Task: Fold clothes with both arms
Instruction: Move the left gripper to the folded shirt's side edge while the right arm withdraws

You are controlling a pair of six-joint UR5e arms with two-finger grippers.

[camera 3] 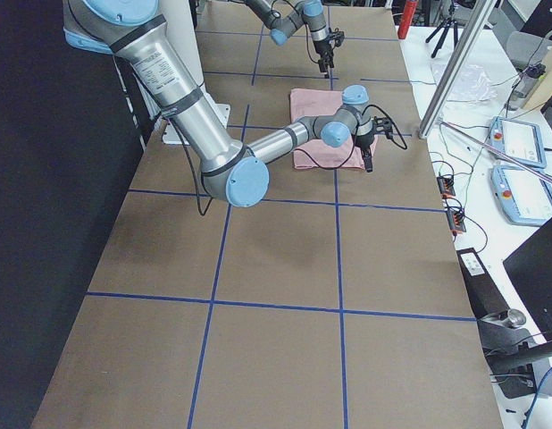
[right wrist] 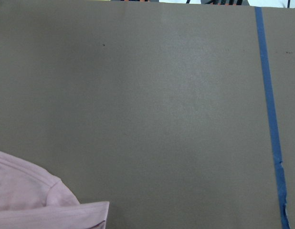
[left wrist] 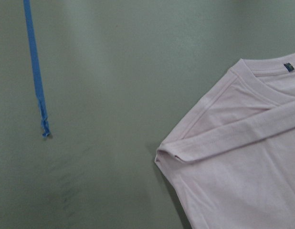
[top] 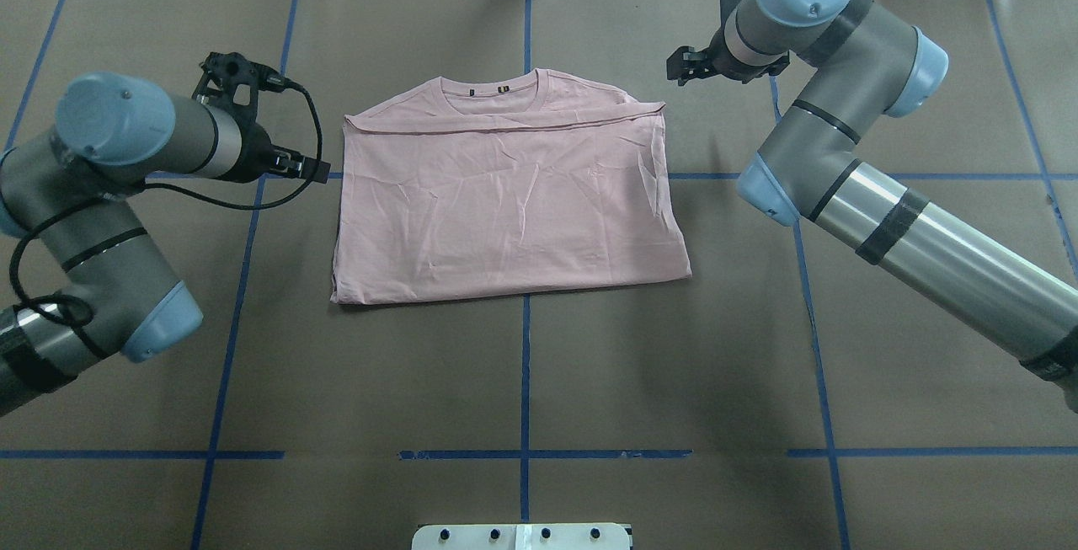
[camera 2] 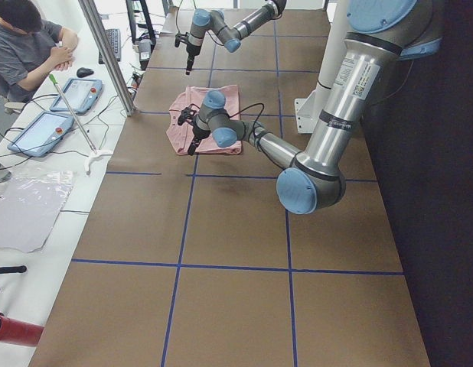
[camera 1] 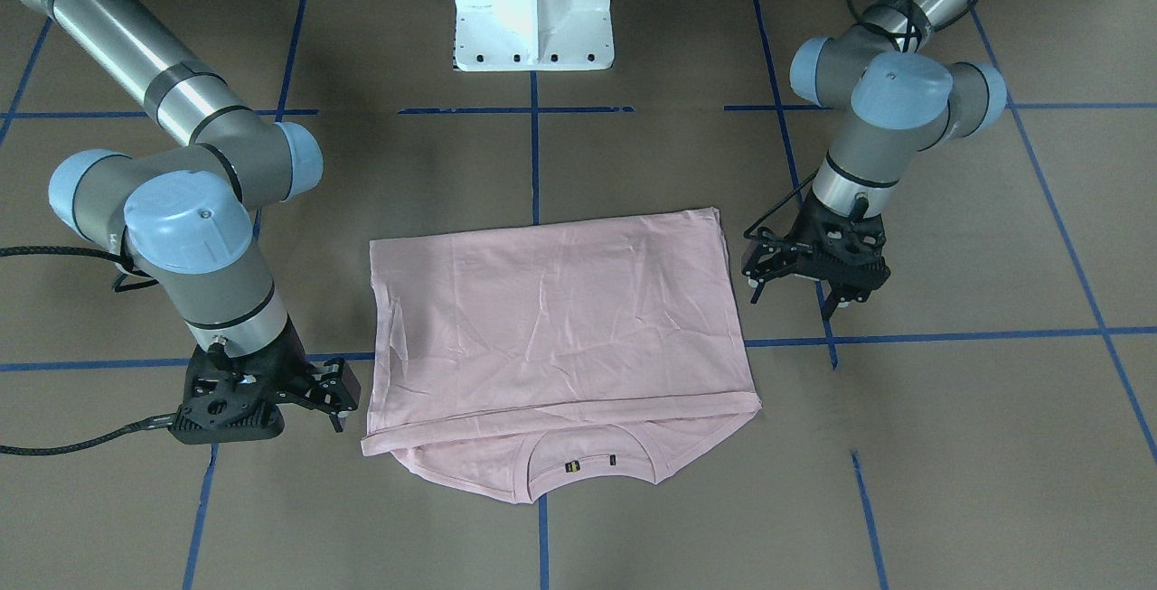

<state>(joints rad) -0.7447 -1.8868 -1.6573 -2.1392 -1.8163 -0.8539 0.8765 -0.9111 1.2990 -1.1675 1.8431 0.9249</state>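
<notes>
The pale pink T-shirt [camera 1: 551, 319] lies flat on the brown table, folded into a rectangle. Its hem edge is folded up to just short of the ribbed collar [camera 1: 592, 454], and the print is hidden. It also shows in the overhead view [top: 505, 205], the left wrist view [left wrist: 243, 167] and the right wrist view [right wrist: 23, 191]. My left gripper [camera 1: 836, 296] hangs just off the shirt's side edge, apart from the cloth, and looks open and empty. My right gripper [camera 1: 230, 427] hangs off the opposite side near the collar end, and it too looks open and empty.
The white pedestal base [camera 1: 533, 3] stands on the robot's side of the shirt. Blue tape lines [top: 524, 381] cross the brown table cover. An operator [camera 2: 26, 46] sits with tablets [camera 2: 41, 130] beyond the table's far edge.
</notes>
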